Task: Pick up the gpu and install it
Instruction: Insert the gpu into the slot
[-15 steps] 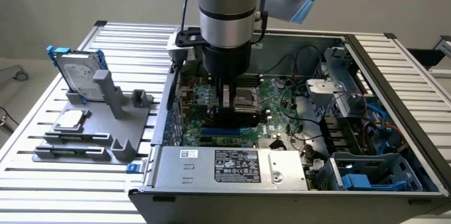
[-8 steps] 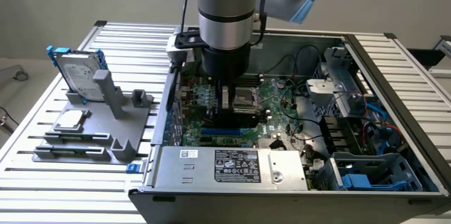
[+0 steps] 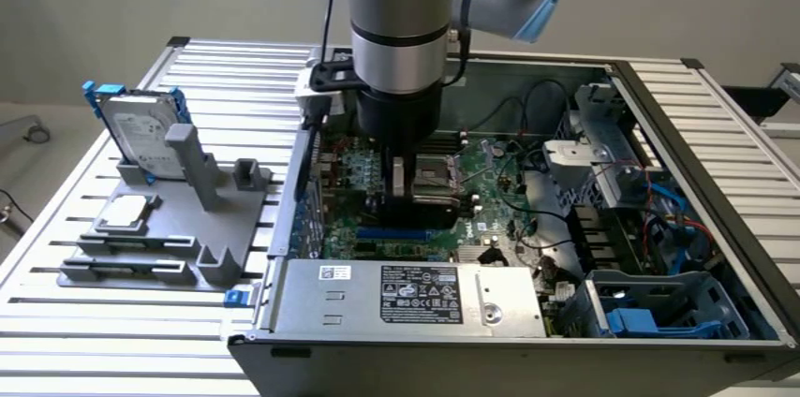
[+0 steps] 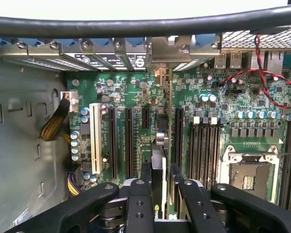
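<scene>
**Claw clamped on the gpu, card on edge over the expansion slots**

Nearest the onlooker, the silver power supply (image 3: 413,294) spans the front of the open computer case (image 3: 500,369) on the desk (image 3: 125,360). Behind it, the claw (image 4: 160,187) is closed on the gpu (image 4: 159,145) with one finger on each face. The card stands on edge directly between the fingers (a green logo shows on the shroud side). Its long axis runs away from the claw, parallel to the black expansion slots (image 4: 128,141) on the motherboard (image 4: 218,97). The silver end bracket (image 4: 161,77) points at the rear slot covers (image 4: 87,53). Whether the connector edge sits in a slot cannot be determined. The hard drive (image 3: 138,125) stands well apart, at the exterior view's left.
</scene>
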`<state>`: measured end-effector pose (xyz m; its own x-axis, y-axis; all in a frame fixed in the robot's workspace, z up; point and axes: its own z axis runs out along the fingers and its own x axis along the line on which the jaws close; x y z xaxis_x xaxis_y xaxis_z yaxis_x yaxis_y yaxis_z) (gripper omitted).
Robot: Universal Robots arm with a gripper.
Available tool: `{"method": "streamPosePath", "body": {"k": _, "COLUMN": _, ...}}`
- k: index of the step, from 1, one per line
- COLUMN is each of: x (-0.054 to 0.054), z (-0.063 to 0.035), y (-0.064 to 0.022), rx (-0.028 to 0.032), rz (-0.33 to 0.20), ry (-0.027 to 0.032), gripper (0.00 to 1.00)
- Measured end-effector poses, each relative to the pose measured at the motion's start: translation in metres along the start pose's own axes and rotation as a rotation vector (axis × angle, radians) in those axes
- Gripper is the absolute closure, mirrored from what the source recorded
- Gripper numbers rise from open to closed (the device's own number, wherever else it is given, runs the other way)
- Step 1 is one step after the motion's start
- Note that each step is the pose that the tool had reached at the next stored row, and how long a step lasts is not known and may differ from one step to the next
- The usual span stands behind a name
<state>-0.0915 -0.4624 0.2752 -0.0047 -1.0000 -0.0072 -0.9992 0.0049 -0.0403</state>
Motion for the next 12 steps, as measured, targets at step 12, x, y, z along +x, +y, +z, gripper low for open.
{"method": "streamPosePath", "body": {"k": 12, "x": 0.0001, "z": 0.0081, "y": 0.0007, "rx": 0.0000, "rz": 0.000, "ry": 0.0000, "gripper": 0.74}}
